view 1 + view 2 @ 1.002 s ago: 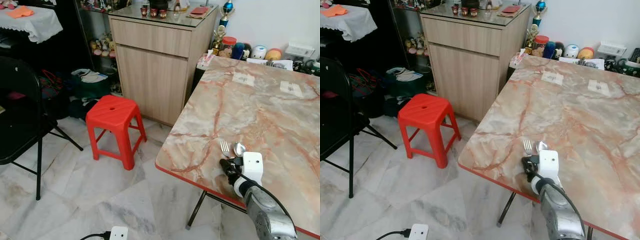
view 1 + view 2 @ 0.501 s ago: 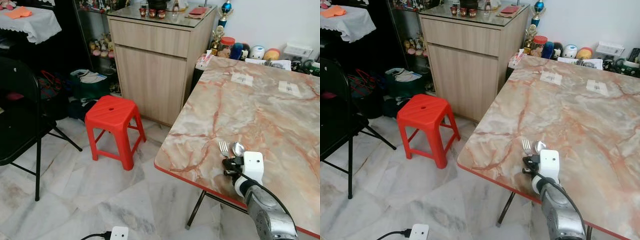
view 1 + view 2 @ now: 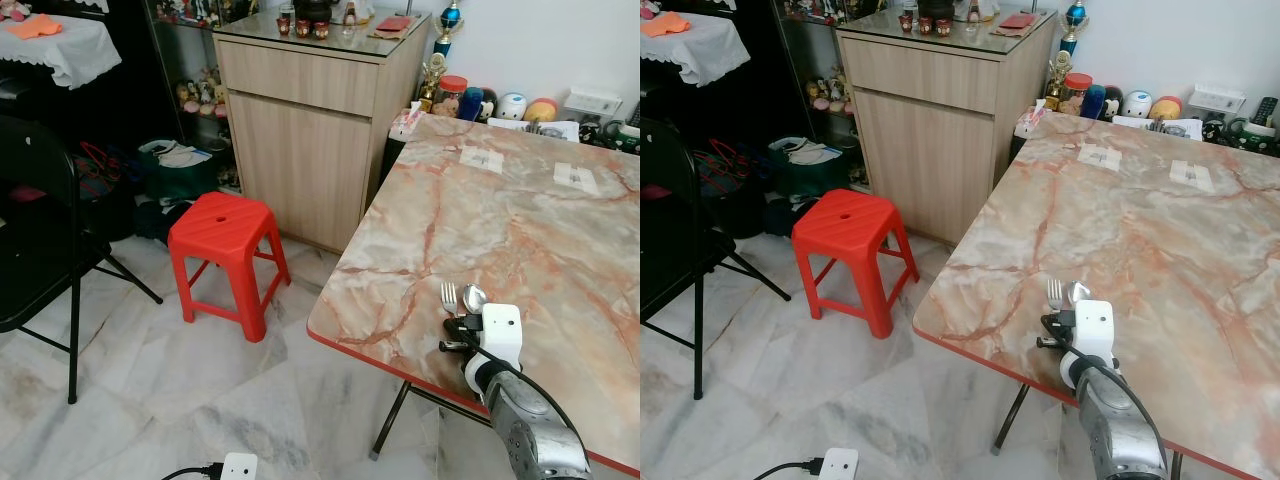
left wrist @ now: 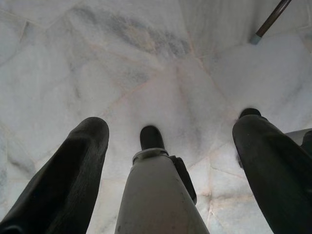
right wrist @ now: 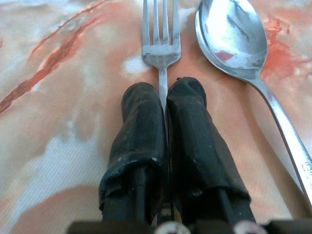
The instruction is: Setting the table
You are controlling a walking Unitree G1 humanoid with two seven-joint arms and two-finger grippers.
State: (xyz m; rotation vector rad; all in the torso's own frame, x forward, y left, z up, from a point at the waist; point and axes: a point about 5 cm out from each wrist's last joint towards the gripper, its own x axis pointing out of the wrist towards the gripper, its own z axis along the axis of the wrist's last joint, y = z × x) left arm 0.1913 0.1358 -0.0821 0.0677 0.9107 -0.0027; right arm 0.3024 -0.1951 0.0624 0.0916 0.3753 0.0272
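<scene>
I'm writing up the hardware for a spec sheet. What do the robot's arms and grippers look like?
The right arm is silver metal with a black cable and a white boxy wrist block; the right gripper has two long black rubbery fingers. The left gripper has the same thick black fingers, widely spaced.

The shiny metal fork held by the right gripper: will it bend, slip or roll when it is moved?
The shiny metal fork looks rigid, so probably no bending. Its thin polished handle, pinched between the right gripper's shut black fingers, may slip or pivot. Being flat, it should slide on the smooth marble-patterned table rather than roll.
</scene>
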